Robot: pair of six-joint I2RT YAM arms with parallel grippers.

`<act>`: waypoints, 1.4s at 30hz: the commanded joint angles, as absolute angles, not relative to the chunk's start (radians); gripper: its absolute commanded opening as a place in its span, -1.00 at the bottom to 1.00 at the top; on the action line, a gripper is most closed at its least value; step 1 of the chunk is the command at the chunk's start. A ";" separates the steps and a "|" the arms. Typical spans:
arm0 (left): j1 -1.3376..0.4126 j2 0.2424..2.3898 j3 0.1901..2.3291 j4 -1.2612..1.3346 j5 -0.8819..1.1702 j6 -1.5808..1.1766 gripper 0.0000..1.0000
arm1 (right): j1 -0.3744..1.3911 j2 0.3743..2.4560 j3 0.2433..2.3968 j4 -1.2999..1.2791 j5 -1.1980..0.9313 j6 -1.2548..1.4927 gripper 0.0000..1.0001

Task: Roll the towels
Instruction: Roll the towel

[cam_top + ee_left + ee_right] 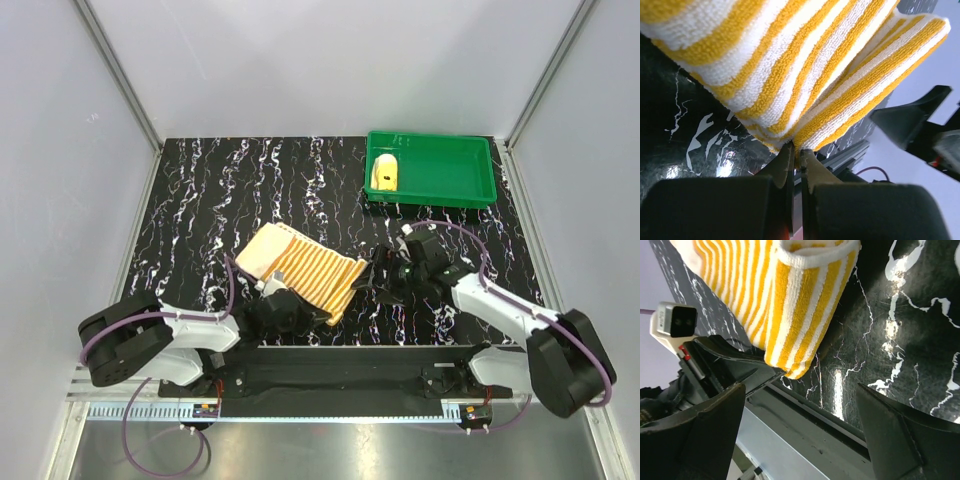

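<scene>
Glossy black marbled worktop [200, 200], grey walls [300, 60]. My left claw [796, 154] pinches the fluffy striped towel [790, 75]; my right claw [800, 390] gapes wide.

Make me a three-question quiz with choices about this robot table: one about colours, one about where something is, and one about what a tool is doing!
1. What colours are the striped towel's stripes?
A. blue and white
B. orange-yellow and cream
C. red and green

2. Where is the yellow towel?
A. in the green tray
B. on top of the striped towel
C. hanging on the wall

3. What is the left tool doing?
A. standing wide open
B. holding the tray
C. pinching the striped towel's edge

Answers:
1. B, because both wrist views show orange-yellow and cream bands.
2. A, because the top view shows it lying inside the tray at the far right.
3. C, because its fingers are closed on the towel's hem.
</scene>
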State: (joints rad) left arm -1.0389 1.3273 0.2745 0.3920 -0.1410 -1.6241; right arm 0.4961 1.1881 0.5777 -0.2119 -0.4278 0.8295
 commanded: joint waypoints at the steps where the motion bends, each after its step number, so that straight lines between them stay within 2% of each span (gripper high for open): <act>1: -1.023 1.335 0.255 0.393 -0.135 -1.692 -1.00 | 0.525 1.236 0.595 -0.108 -0.394 0.818 0.93; 6: -0.994 1.322 0.230 0.388 -0.107 -1.717 -1.00 | 0.545 1.310 0.601 -0.042 -0.373 0.810 0.82; 11: -0.959 1.322 0.218 0.388 -0.078 -1.715 -1.00 | 0.575 1.400 0.630 -0.011 -0.353 0.784 0.58; 23: -0.923 1.417 0.212 0.468 -0.006 -1.695 -1.00 | 0.588 1.572 0.681 0.120 -0.339 0.772 0.56; 31: -0.914 1.485 0.215 0.543 0.048 -1.689 -1.00 | 0.589 1.677 0.703 0.176 -0.348 0.772 0.43; 35: -0.904 1.493 0.219 0.549 0.069 -1.669 -1.00 | 0.589 1.720 0.709 0.216 -0.362 0.769 0.17; 36: -0.900 1.493 0.219 0.549 0.075 -1.661 -1.00 | 0.589 1.735 0.709 0.221 -0.368 0.770 0.02; 38: -0.894 1.488 0.225 0.548 0.090 -1.646 -1.00 | 0.589 1.743 0.710 0.229 -0.371 0.769 -0.12; 40: -0.891 1.483 0.230 0.540 0.100 -1.626 -1.00 | 0.588 1.749 0.710 0.229 -0.377 0.765 -0.37; 41: -0.891 1.477 0.236 0.534 0.107 -1.614 -0.96 | 0.589 1.746 0.712 0.221 -0.379 0.764 -0.42; 42: -0.891 1.479 0.244 0.526 0.115 -1.596 -0.74 | 0.589 1.743 0.715 0.213 -0.379 0.764 -0.46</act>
